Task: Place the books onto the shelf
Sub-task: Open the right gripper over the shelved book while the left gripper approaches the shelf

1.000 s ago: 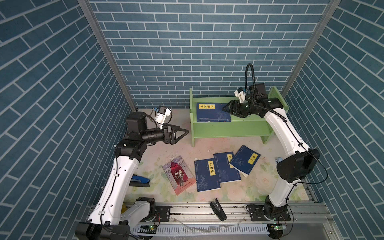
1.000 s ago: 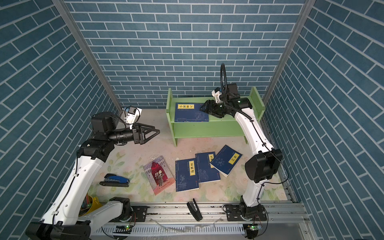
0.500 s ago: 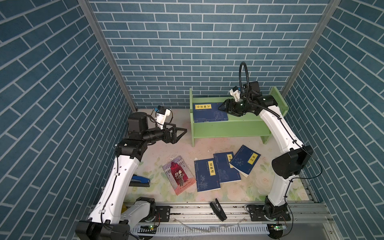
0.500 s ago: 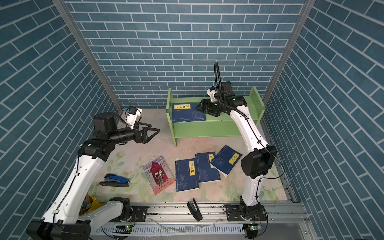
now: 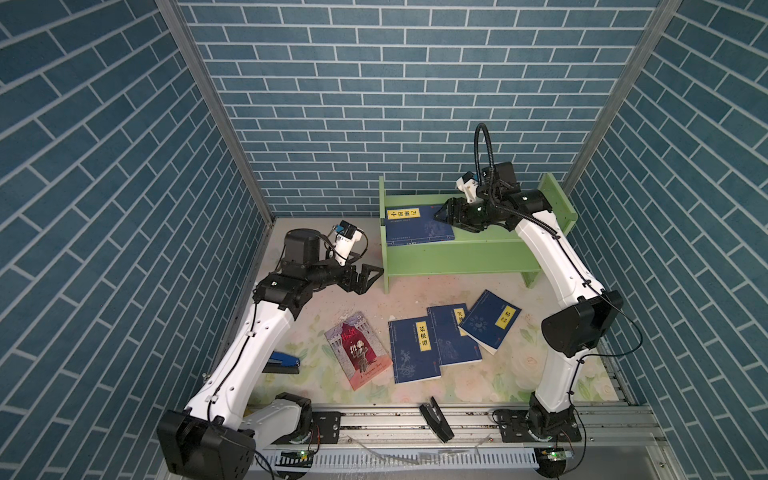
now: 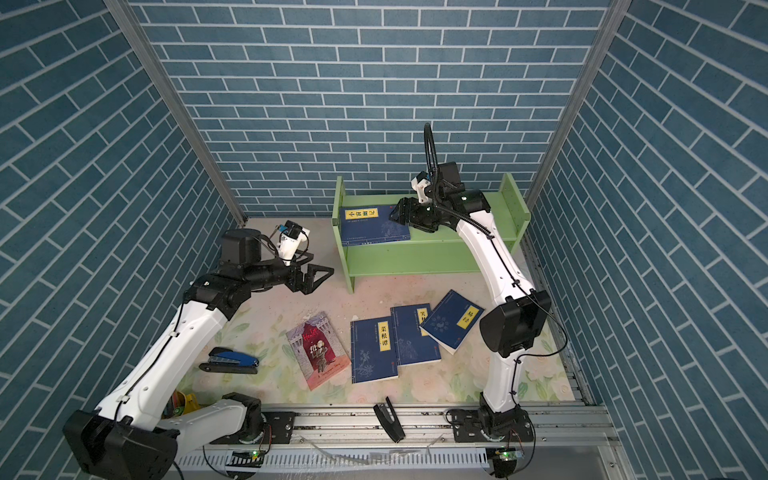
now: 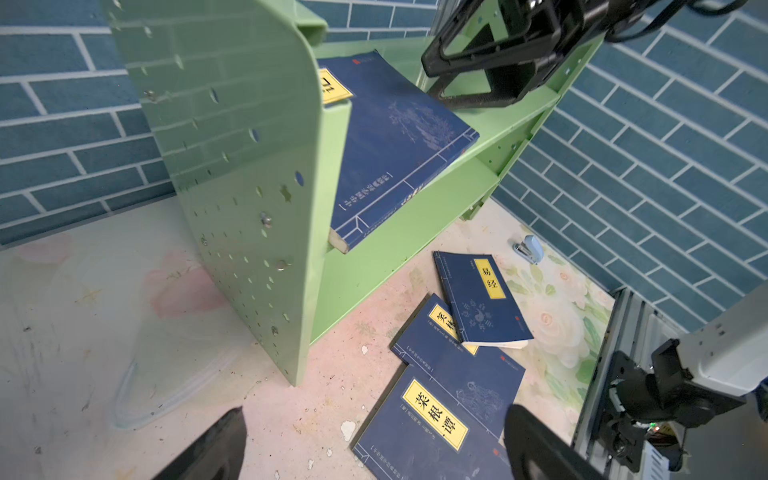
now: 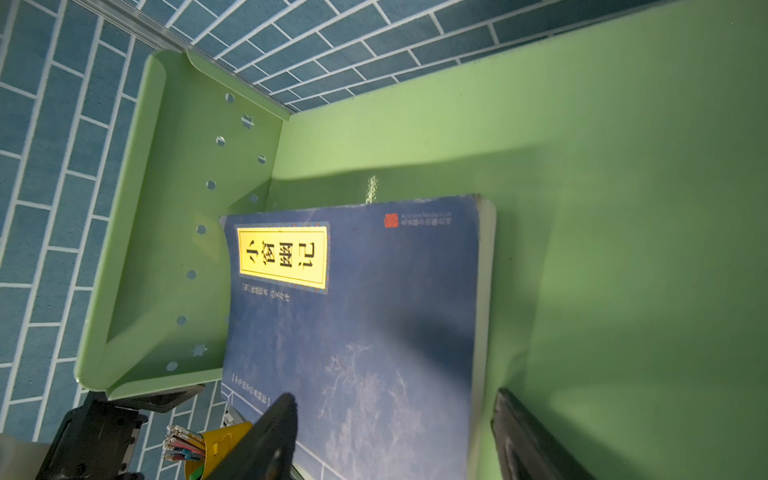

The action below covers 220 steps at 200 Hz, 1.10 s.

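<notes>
One dark blue book (image 5: 417, 224) (image 8: 353, 316) lies flat on the upper tier of the light green shelf (image 5: 457, 253), against its drilled left end panel (image 7: 232, 166). My right gripper (image 5: 438, 216) (image 8: 395, 397) hovers open at that book's right edge, one finger over the cover and the other over bare shelf. Three blue books (image 5: 413, 351) (image 5: 453, 340) (image 5: 490, 322) and a red-and-grey book (image 5: 358, 351) lie on the floor in front. My left gripper (image 5: 370, 277) (image 7: 374, 419) is open and empty, just left of the shelf's end panel.
A blue stapler (image 5: 284, 362) lies on the floor by the left arm. A black part (image 5: 436, 424) rests on the front rail. A small grey stapler (image 7: 528, 248) sits near the right wall, and a yellow pen cup (image 6: 183, 405) stands at the front left. Brick walls close in on three sides.
My right gripper has moved left along the upper tier, and the shelf book has slid left toward the end panel. The left arm has lowered and turned its gripper.
</notes>
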### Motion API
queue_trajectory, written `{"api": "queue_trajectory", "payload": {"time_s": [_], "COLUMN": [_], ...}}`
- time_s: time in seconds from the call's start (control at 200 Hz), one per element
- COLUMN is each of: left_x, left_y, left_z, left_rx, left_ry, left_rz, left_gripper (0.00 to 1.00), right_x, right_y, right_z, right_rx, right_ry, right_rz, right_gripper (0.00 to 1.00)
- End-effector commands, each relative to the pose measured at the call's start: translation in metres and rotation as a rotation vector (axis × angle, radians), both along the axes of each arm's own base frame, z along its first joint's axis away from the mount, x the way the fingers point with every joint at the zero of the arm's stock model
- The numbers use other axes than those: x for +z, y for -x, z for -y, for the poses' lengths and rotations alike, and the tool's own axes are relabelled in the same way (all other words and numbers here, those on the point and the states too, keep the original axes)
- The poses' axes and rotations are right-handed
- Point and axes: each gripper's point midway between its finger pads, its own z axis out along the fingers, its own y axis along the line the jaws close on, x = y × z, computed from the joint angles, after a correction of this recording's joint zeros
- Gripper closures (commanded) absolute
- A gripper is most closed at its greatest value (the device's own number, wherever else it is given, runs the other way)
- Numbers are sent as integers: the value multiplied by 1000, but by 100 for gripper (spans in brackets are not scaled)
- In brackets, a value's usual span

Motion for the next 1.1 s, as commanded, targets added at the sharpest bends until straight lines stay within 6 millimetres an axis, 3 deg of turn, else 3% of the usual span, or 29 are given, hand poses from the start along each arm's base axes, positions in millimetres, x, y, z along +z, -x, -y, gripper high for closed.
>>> {"api": "queue_trajectory", "payload": {"time_s": [0.0,0.28,0.45,0.74,1.095], "left_x": [-7,-2,2,2,2], "left_y": [-20,-59,-56,-72,-79], "left_z": [1,-4,10,6,8], "left_rx": [44,175,95,165,185], "left_ry": [-95,-102,-64,-49,-55], "left_rz": [97,211,225,249,272], "left_gripper": [4,9,8,12,12], "right_x": [6,4,8,9,11], "right_y": [22,41,44,47,50], "right_z": [13,14,13,13,10], "right_rx": [-28,-26,-26,-21,-1], "right_ry": [25,-40,-62,-66,-86], "right_rz": [-18,-30,-26,-30,-38], "right_gripper": [24,24,24,25,25]}}
